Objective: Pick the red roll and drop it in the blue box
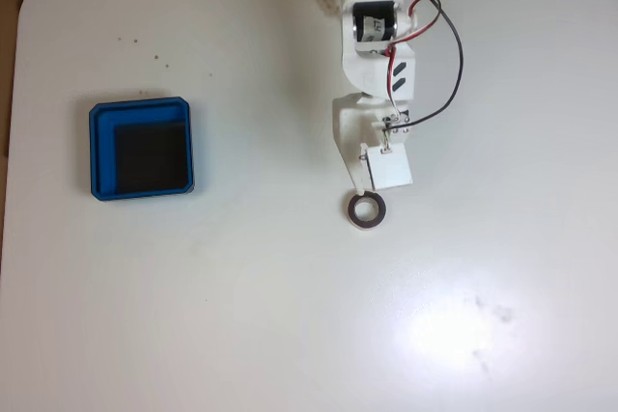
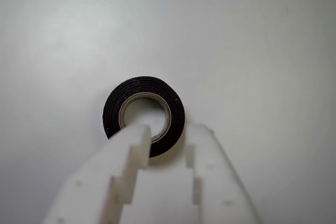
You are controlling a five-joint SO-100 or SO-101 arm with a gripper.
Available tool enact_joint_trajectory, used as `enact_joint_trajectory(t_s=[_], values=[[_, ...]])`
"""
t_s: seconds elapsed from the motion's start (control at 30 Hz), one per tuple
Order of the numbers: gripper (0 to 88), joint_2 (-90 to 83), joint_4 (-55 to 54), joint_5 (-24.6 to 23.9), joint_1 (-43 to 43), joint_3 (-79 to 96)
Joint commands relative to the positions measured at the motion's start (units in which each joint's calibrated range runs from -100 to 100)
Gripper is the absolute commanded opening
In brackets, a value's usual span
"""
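In the fixed view the blue box (image 1: 142, 148) sits on the left side of the frame, a little above mid-height, flat on the white counter (image 1: 241, 315). Its bright-blue rim surrounds a black inner floor, and nothing lies inside it.

The red roll (image 1: 367, 210) lies flat on the counter right of centre, well apart from the box — from above it reads as a greyish-brown ring with a pale hollow middle. The white arm (image 1: 372, 55) comes down from the top edge of the frame, with red and black wires (image 1: 454, 55) looping along its right side, and the gripper (image 1: 372, 190) ends with its tips appearing at the roll's upper rim.

In the wrist view the roll (image 2: 173, 111) sits at centre frame and looks dark, almost black, with a pale inner lining. The gripper (image 2: 167, 136) rises from the bottom edge; the jaws are apart, the left finger (image 2: 131, 145) overlapping the roll's hollow centre and the right finger (image 2: 202, 145) just outside the rim — so one side of the ring shows between them. I cannot tell whether either finger touches it.
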Motion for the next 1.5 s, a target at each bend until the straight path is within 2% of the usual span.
enact_joint_trajectory(t_s=[0.0,0.43,0.63,0.93,1.03,1.2,1.47], values=[[0.9,4.8,-0.8,-0.3,0.4,-8.5],[1.8,14.6,-0.7,-0.3,0.6,-14.6],[9.7,18.1,-0.7,-0.3,1.3,-14.5],[16.8,22.4,-0.4,-0.4,1.8,-14.4],[18.9,22.2,2.9,-0.4,1.8,-14.6],[19.2,22.3,7.9,-0.4,1.4,-14.7],[19.2,22.7,8.0,-0.4,1.2,-14.5]])
